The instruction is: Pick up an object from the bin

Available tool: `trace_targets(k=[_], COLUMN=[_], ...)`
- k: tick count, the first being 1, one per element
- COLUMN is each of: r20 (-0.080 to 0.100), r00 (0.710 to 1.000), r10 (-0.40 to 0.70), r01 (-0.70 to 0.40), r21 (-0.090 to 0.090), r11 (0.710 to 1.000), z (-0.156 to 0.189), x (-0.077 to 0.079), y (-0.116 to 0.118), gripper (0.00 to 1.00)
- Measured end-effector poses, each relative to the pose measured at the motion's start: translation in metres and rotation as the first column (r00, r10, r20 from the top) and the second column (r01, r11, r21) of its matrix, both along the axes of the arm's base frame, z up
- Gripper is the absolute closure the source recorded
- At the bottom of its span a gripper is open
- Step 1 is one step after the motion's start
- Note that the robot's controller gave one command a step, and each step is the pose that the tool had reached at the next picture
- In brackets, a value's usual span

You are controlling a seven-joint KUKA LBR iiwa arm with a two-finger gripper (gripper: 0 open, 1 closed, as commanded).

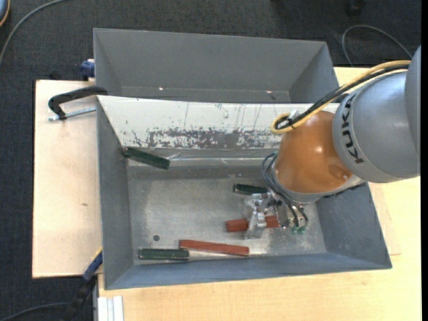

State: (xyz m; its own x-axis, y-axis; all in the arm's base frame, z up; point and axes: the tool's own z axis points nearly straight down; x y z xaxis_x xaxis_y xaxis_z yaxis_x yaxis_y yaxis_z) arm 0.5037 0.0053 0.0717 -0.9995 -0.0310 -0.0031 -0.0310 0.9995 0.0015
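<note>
While hand hangs beside small red block | bin holds long red bar, green bar | grip: cannot tell

A: Light?
B: Bright, from above. Back wall of the bin, beyond the gripper, glares white in one band.
A: Shadows?
B: Dark patch right at the gripper, under the orange cover. Walls left and right of it shaded; floor to its left pale, even.
A: Other glare?
B: Soft sheen on cover and grey arm.
</note>
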Motion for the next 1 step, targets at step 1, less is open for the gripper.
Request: trace_targets(k=[1], r20=[0.011], r00=[0.981], r10=[0.192], r01=[-0.192], r21=[-0.003], r11=[0.981], z=[0.1454], x=[0.0075], y=[0.0206], gripper=[1.00])
